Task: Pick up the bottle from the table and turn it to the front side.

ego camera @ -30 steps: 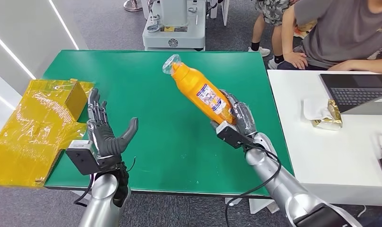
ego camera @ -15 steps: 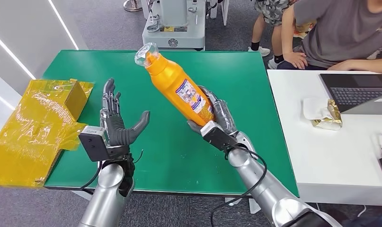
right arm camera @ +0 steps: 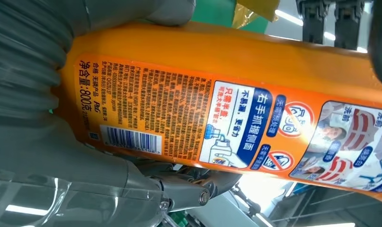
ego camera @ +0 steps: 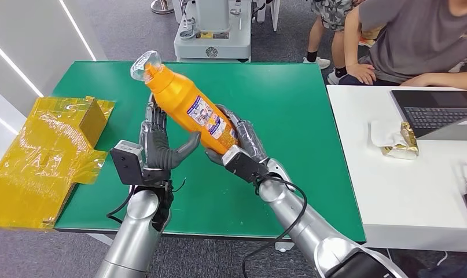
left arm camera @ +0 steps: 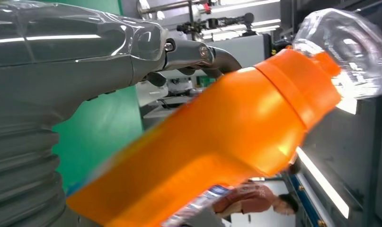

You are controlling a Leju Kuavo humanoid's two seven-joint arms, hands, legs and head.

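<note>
- The orange plastic bottle [ego camera: 187,107] is gripped at its base by the right hand [ego camera: 242,152] and held tilted above the green table [ego camera: 289,92].
- The left hand [ego camera: 158,147] is raised beside the bottle, fingers spread, empty; contact cannot be told.
- The bottle's base is hidden by fingers.
- A clear cap [ego camera: 145,63] and printed label [right arm camera: 255,127] are shown.

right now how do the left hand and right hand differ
The right hand grips the orange bottle around its lower end, fingers wrapped on it; the left hand holds nothing, its fingers spread beside the bottle's middle. The right hand sits under the tilted bottle, the left hand stands upright with its palm facing it. Both are raised above the green table.
</note>
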